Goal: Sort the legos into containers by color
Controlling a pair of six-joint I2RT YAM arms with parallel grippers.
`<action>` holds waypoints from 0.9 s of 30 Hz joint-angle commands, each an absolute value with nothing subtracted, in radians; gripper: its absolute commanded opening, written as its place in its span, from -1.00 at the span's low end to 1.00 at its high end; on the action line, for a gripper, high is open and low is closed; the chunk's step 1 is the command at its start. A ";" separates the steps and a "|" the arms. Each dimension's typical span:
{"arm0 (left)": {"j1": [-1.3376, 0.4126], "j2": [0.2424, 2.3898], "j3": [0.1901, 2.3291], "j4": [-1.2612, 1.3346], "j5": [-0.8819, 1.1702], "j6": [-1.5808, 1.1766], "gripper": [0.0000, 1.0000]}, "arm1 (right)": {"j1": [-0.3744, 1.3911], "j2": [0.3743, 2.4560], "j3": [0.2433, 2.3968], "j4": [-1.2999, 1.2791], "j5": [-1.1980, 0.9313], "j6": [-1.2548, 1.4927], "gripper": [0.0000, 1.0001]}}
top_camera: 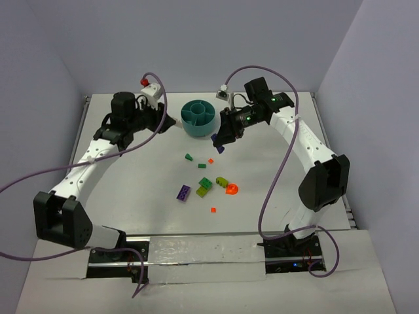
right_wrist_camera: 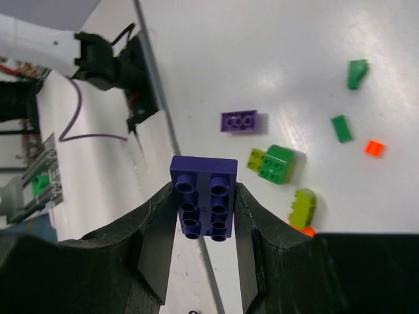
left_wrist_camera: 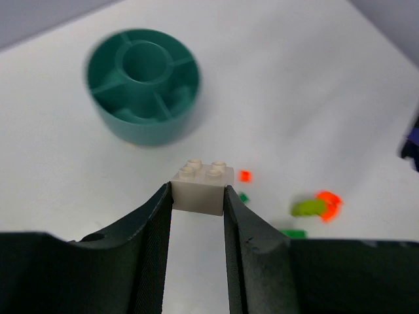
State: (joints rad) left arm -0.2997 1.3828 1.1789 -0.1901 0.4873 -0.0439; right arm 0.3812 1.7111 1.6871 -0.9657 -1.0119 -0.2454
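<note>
- Bricks in both claws right now: the left claw [left_wrist_camera: 198,196] is clenched on a whitish 2x2 brick [left_wrist_camera: 201,185], studs up, pinched by its sides right at the fingertips.
- The right claw [right_wrist_camera: 204,199] is grasping a dark purple plate [right_wrist_camera: 203,196], two studs by four, also held only at the tips.
- The teal bowl [top_camera: 198,118] sits toward the far middle of the bench [top_camera: 150,216]. The left claw is just left of it and the right claw is just off its near-right rim. Neither brick is over a wedge yet.
- The wedges look empty from the left wrist view, but that shot is blurry, so don't quote me.
- The other legos are scattered on the bench on the near side of the bowl:
  - a dark green wedge [top_camera: 188,157] and a tiny orange-red bit [top_camera: 211,161] closest to the bowl
  - a green brick [top_camera: 205,182] touching a lime one
  - a lime curved piece [top_camera: 222,181] against an orange-red piece [top_camera: 231,190]
  - a purple brick [top_camera: 184,193] a bit farther out
- What I'd worry about:
  - Both arms crowd the same small bowl, so going in together could knock the claws into each other.
  - Tip-only grips could let a brick swivel or slip mid-move.
  - A drop from too high could bounce off a divider or the hub into the wrong wedge.
  - A claw clipping the rim would probably shove or tip the bowl, since it looks light.
</note>
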 commanded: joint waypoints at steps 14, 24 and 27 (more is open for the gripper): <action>-0.347 1.742 1.482 -0.124 0.294 0.170 -1.00 | 0.333 1.657 1.694 -0.867 -0.877 -0.181 -1.00; -0.354 1.869 1.598 -0.177 0.360 0.200 -1.00 | 0.325 1.671 1.710 -0.891 -0.884 -0.195 -1.00; -0.354 1.895 1.608 -0.176 0.359 0.200 -1.00 | 0.321 1.675 1.713 -0.893 -0.887 -0.195 -1.00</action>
State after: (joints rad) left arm -0.3481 1.8641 1.5519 -0.1736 0.3270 0.1867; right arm 0.3348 1.7031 1.6840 -0.9009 -0.8796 -0.1810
